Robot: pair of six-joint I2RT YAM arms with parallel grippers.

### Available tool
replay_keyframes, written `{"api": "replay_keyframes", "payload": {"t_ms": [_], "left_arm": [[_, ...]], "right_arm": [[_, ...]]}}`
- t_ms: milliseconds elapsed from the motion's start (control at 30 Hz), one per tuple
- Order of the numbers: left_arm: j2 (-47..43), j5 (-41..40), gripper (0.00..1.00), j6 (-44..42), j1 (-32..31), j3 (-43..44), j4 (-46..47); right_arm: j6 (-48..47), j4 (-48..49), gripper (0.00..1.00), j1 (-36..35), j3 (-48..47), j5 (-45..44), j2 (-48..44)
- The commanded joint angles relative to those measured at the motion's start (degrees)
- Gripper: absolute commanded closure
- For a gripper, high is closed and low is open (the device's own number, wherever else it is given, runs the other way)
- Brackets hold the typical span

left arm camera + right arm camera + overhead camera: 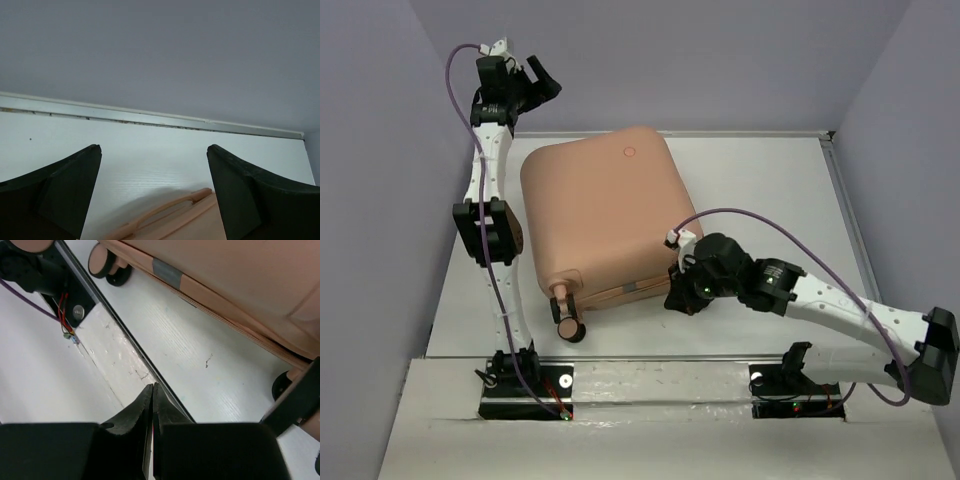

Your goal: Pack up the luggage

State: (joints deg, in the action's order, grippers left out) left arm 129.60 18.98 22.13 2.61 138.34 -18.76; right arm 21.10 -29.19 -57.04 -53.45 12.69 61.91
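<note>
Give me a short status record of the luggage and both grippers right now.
luggage: closed, lying flat on the table, round-marked shell up
peach-capped wheel: at the near edge, facing the arm bases
contents: hidden
left gripper: open, raised past the luggage's far left corner, holding nothing
right gripper: shut, low beside the luggage's near right corner, nothing seen between its fingertips
right gripper contact with shell: cannot tell
</note>
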Motion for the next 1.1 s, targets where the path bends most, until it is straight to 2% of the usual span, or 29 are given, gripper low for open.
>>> {"api": "replay_keyframes", "payload": {"t_ms": [0, 133, 167, 267, 467, 567, 600, 633, 667, 733, 800, 833, 867, 900, 933, 1000, 1033, 1067], "left_arm": [[6.7, 16.3, 0.04, 4.6, 2.3, 5.3, 12.8], [13.7, 23.5, 0.12, 2.2, 0.0, 7.1, 15.5], [15.5, 24.6, 0.13, 1.3, -0.3, 7.0, 15.5], [16.8, 27.8, 0.15, -2.1, -1.6, 3.7, 15.4], [13.1, 21.6, 0.15, -9.3, -5.4, -10.6, 12.1], [2.0, 20.0, 0.16, -7.6, -7.0, -25.9, 17.8], [-1.1, 19.1, 0.16, -6.8, -7.3, -30.9, 22.7], [-6.9, 16.2, 0.15, -6.1, -7.4, -40.3, 24.8], [-9.8, 14.7, 0.16, -5.0, -7.8, -44.4, 26.3], [-17.6, 9.0, 0.17, -1.7, -8.3, -56.6, 28.0], [-22.7, 7.7, 0.18, 2.4, -10.5, -69.1, 31.9], [-25.2, 2.8, 0.19, 3.3, -11.7, -73.1, 31.9], [-30.5, 1.1, 0.19, 3.5, -13.1, -76.5, 31.9], [-32.9, -0.6, 0.19, 3.4, -16.3, -83.2, 31.2], [-35.5, -4.1, 0.19, 4.8, -17.7, -86.6, 30.7], [-43.4, -4.4, 0.19, 7.5, -19.9, -93.6, 30.5], [-49.8, -4.0, 0.19, 10.8, -22.4, -101.4, 31.8], [-49.9, -3.3, 0.19, 11.4, -23.8, -104.3, 32.5]], "right_arm": [[1.1, 4.6, 0.93, -2.3, 0.1, -6.1, 5.1], [1.7, 8.9, 0.93, -2.3, -0.4, -12.3, 10.1], [1.6, 9.4, 0.93, -2.3, -0.5, -16.4, 11.7], [0.7, 10.3, 0.93, -0.9, -1.7, -21.1, 16.0], [-0.3, 16.3, 0.93, 5.4, -2.2, -22.4, 19.8], [-1.5, 19.2, 0.93, 9.7, -3.1, -21.1, 19.7], [-1.9, 20.0, 0.93, 12.0, -3.7, -20.0, 19.8], [-2.7, 21.8, 0.93, 13.2, -4.2, -18.1, 20.1], [-3.4, 23.2, 0.93, 14.3, -4.7, -16.7, 20.5], [-4.8, 26.0, 0.93, 18.0, -8.6, -8.7, 24.3], [-4.7, 26.8, 0.93, 19.7, -16.6, -4.8, 28.6], [-4.2, 27.0, 0.93, 20.8, -20.2, -2.5, 33.9], [-3.7, 26.8, 0.93, 20.8, -23.9, 1.9, 36.8], [-2.8, 26.7, 0.92, 21.5, -31.4, 3.3, 39.6], [-0.3, 26.3, 0.89, 22.3, -35.2, 4.8, 42.2], [2.6, 24.9, 0.83, 23.0, -42.8, 8.9, 50.2], [5.1, 23.7, 0.70, 23.5, -49.4, 10.2, 54.4], [6.4, 23.3, 0.60, 23.5, -52.2, 10.3, 54.5]]}}
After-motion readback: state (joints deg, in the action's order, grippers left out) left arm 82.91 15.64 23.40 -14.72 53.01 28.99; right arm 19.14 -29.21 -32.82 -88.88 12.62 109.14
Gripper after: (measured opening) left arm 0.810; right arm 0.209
